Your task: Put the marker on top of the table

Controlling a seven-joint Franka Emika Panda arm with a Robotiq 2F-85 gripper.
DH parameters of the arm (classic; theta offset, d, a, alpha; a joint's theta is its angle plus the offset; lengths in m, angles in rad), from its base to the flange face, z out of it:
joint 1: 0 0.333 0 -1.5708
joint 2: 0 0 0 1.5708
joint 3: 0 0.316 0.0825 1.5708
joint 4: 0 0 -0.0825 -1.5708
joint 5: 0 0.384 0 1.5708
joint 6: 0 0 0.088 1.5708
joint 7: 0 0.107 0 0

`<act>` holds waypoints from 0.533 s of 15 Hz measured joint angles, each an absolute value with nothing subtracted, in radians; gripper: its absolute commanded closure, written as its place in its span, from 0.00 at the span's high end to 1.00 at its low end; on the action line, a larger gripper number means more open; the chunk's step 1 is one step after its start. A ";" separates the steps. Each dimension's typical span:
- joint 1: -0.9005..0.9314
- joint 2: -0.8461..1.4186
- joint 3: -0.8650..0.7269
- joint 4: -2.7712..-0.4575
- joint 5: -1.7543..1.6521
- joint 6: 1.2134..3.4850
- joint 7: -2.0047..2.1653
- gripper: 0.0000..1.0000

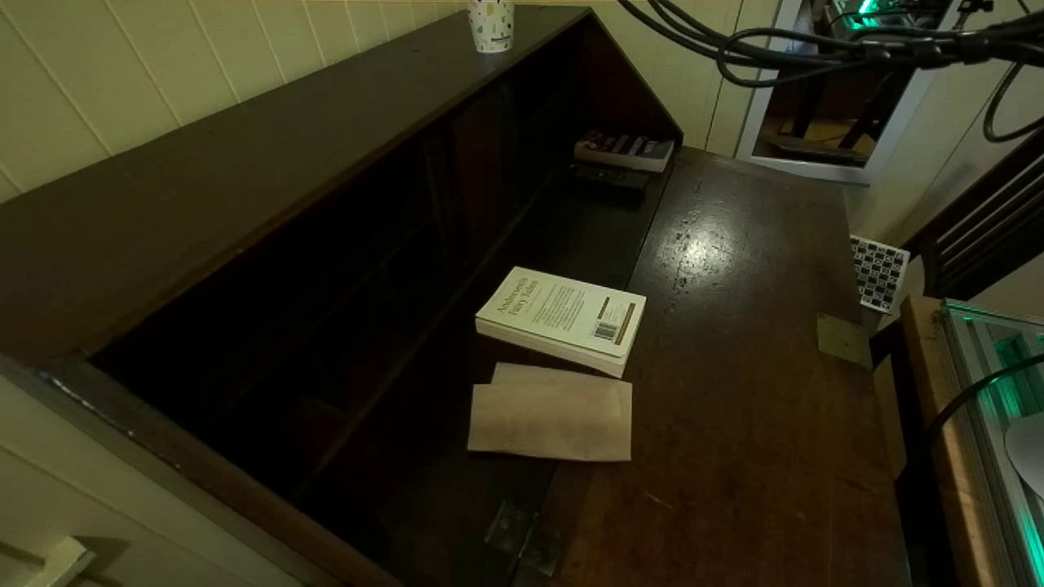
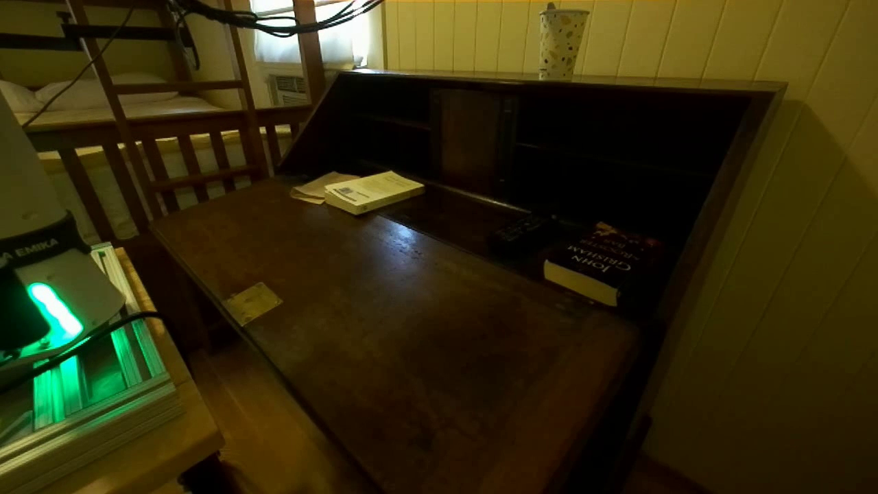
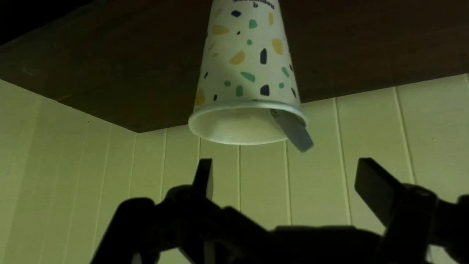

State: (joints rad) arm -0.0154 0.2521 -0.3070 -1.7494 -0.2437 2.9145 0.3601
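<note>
The marker [image 3: 296, 134] stands leaning inside a white patterned cup [image 3: 249, 69], with its grey end sticking out past the rim. The wrist picture is upside down. The marker's end also shows as a small dark tip in an exterior view [image 2: 551, 5]. The cup stands on the desk's top ledge in both exterior views [image 1: 492, 28] [image 2: 562, 44]. My gripper [image 3: 285, 161] is open and empty, its fingers apart, just above the cup's mouth and not touching the marker. It is out of view in both exterior views. The table [image 1: 734, 408] is the glossy dark brown desktop, also here [image 2: 425, 357].
A white book [image 1: 563, 318] and brown paper [image 1: 555, 416] lie on the desk. A dark thick book [image 2: 597, 264] and a dark flat object [image 2: 521, 230] lie at the other end. Black cables [image 1: 783, 53] hang above. A panelled wall [image 3: 256, 183] stands behind the ledge.
</note>
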 measured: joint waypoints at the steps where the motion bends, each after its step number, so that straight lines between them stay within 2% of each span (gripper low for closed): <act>1: -0.010 0.255 -0.312 -1.749 -0.246 2.917 0.367 1.00; 8: 0.046 0.293 -0.393 -1.743 -0.310 2.979 0.473 1.00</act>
State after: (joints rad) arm 0.0460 0.2926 -0.3926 -1.7427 -0.3103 2.9795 0.4735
